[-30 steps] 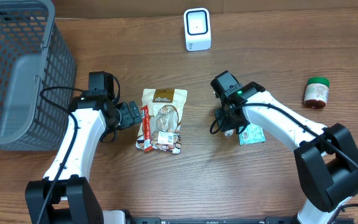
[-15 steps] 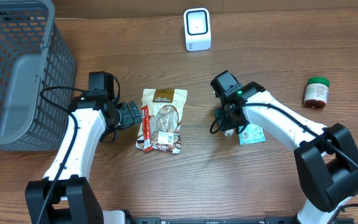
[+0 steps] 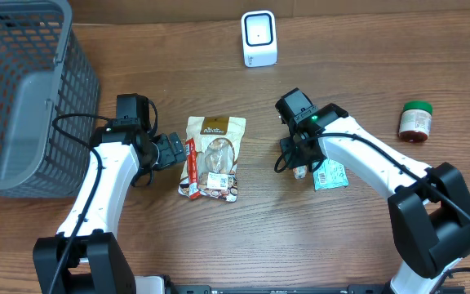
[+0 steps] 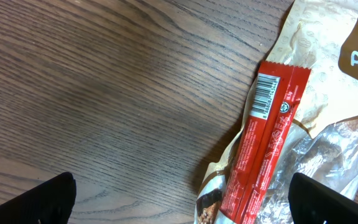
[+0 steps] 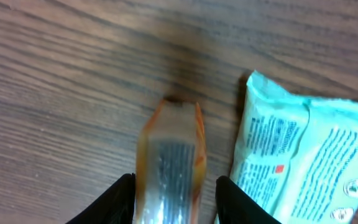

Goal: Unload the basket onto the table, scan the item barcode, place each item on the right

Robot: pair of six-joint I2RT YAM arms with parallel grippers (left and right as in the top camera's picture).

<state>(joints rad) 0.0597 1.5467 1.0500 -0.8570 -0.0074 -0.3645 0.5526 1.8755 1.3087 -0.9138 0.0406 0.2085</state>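
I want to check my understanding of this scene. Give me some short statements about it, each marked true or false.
1. The left gripper is open and holds nothing. True.
2. The red bar lies on the snack bag. True.
3. The jar stands inside the basket. False: it stands on the table, far from the basket.
4. The right gripper grips the teal packet. False: it grips a small orange packet; the teal one lies beside it.

Overhead straight down on whole table [image 3: 365, 49], wrist views close above it, facing down.
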